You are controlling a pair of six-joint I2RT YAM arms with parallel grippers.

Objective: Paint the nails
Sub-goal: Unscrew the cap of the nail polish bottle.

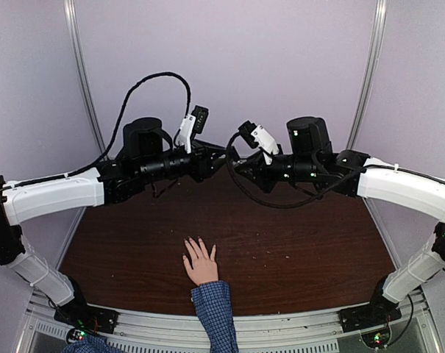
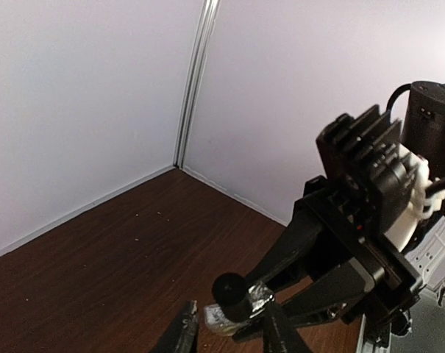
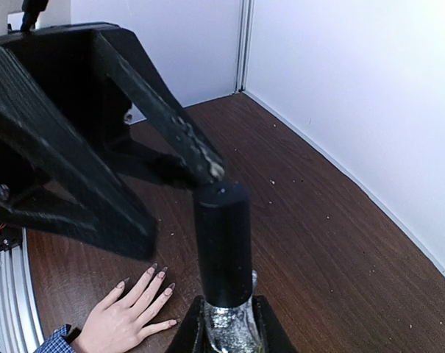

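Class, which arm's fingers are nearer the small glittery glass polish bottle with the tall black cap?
Right. The right fingers clamp the glittery glass polish bottle; the left fingers stand open, one tip at its black cap.

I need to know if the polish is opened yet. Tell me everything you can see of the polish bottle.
The polish bottle is small: a clear glass body with silvery glitter polish and a tall matte black cylindrical cap, still on. It is held in the air over the brown table, body clamped between the right gripper's jaws, cap pointing toward the left gripper, whose jaws stand apart around the cap. One left fingertip lies at the cap's end; contact cannot be told.
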